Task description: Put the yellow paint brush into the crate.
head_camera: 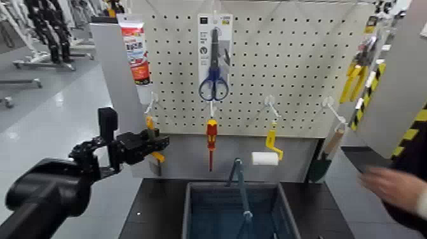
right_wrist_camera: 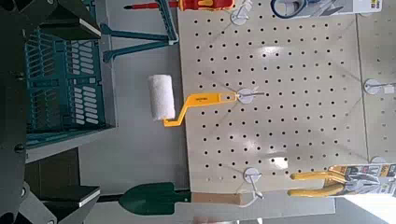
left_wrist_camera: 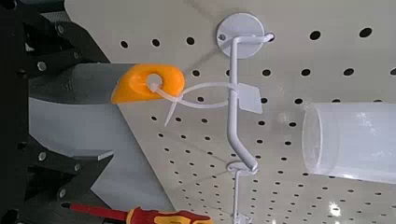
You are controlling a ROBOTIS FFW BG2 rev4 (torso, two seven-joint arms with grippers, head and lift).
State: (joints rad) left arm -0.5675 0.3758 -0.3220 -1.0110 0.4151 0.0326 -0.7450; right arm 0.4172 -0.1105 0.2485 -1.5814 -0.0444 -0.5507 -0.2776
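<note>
Brush (head_camera: 156, 156) transfer: 0 of 1 crated.
Brush hung at board (head_camera: 305, 76), between left gripper (head_camera: 162, 143)'s parted fingers, ungrasped; right gripper (right_wrist_camera: 97, 112) idle by board, open. Grip, unhooking, placing in crate (head_camera: 187, 213) judged left.

The robot's left arm reaches forward from the lower left — its forearm slanting up, the wrist bent inward so the left gripper (head_camera: 160, 143) points sideways. The right gripper (right_wrist_camera: 28, 201) shows only at its own wrist view's edge.
</note>
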